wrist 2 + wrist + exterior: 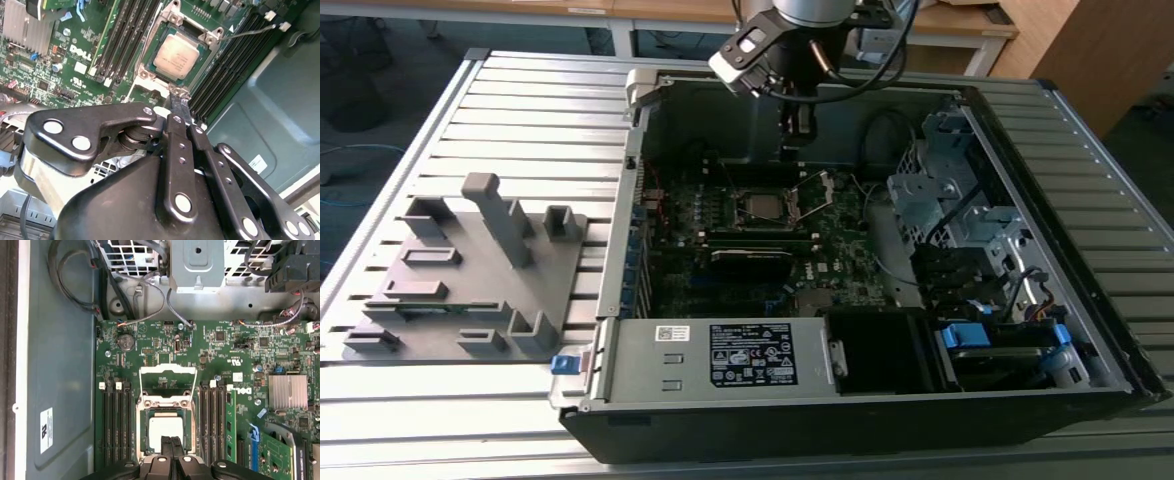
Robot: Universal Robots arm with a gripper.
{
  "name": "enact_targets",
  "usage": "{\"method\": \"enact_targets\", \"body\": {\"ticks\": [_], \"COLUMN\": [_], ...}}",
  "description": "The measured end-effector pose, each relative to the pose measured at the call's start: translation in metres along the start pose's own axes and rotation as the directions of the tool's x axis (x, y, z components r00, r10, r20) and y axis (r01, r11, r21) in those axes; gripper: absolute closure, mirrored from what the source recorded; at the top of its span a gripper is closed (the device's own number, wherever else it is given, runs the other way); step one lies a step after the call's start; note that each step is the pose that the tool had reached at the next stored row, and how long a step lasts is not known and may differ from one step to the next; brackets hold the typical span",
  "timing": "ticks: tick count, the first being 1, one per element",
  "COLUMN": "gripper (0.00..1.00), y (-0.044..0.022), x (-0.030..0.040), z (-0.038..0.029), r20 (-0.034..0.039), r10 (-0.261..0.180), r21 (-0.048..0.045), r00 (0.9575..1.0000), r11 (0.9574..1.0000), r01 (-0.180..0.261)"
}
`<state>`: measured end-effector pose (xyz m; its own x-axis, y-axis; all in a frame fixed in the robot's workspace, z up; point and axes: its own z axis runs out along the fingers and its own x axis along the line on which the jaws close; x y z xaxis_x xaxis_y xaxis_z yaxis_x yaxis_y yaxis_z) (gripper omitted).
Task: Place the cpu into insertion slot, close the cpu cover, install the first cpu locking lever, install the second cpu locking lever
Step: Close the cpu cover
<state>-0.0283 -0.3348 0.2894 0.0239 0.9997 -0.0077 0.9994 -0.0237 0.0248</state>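
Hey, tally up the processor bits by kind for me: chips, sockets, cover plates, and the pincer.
cpu, seated in the slot: 1
insertion slot: 1
cpu cover, flipped open: 1
pincer, by the slot's edge: 1
Total: 4

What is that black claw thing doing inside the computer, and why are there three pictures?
It is a robot arm with a gripper, reaching into an open computer on a metal table. One picture comes from a camera off the arm; two come from cameras riding on it. The silver cpu sits in its slot, the cover is flipped open, and the gripper's shut fingers are by the slot's edge, holding nothing. A grey stand lies beside the computer.
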Motion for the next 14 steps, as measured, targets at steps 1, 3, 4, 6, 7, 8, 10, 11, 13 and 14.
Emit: {"method": "enact_targets", "body": {"ticks": [1, 3, 4, 6, 7, 8, 10, 11, 13, 14], "gripper": [0.90, 0.90, 0.90, 0.90, 0.90, 0.90, 0.90, 0.90, 0.90, 0.90], "y": [0.0016, 0.0045, 0.0060, 0.0093, 0.0109, 0.0126, 0.0161, 0.0180, 0.0219, 0.0237], "x": [0.0000, 0.0001, 0.0001, 0.0002, 0.0002, 0.0003, 0.0004, 0.0004, 0.0005, 0.0006], "z": [0.0000, 0.0001, 0.0001, 0.0002, 0.0003, 0.0004, 0.0006, 0.0007, 0.0009, 0.0010], "r20": [0.0000, 0.0000, -0.0001, 0.0000, -0.0001, -0.0001, -0.0001, -0.0001, -0.0001, -0.0001], "r10": [0.000, 0.000, 0.000, 0.000, 0.000, 0.000, 0.000, 0.000, 0.000, 0.000], "r21": [0.0000, 0.0001, 0.0001, 0.0000, 0.0000, 0.0000, 0.0000, 0.0000, 0.0000, 0.0000], "r00": [1.0000, 1.0000, 1.0000, 1.0000, 1.0000, 1.0000, 1.0000, 1.0000, 1.0000, 1.0000], "r11": [1.0000, 1.0000, 1.0000, 1.0000, 1.0000, 1.0000, 1.0000, 1.0000, 1.0000, 1.0000], "r01": [0.000, 0.000, 0.000, 0.000, 0.000, 0.000, 0.000, 0.000, 0.000, 0.000]}}
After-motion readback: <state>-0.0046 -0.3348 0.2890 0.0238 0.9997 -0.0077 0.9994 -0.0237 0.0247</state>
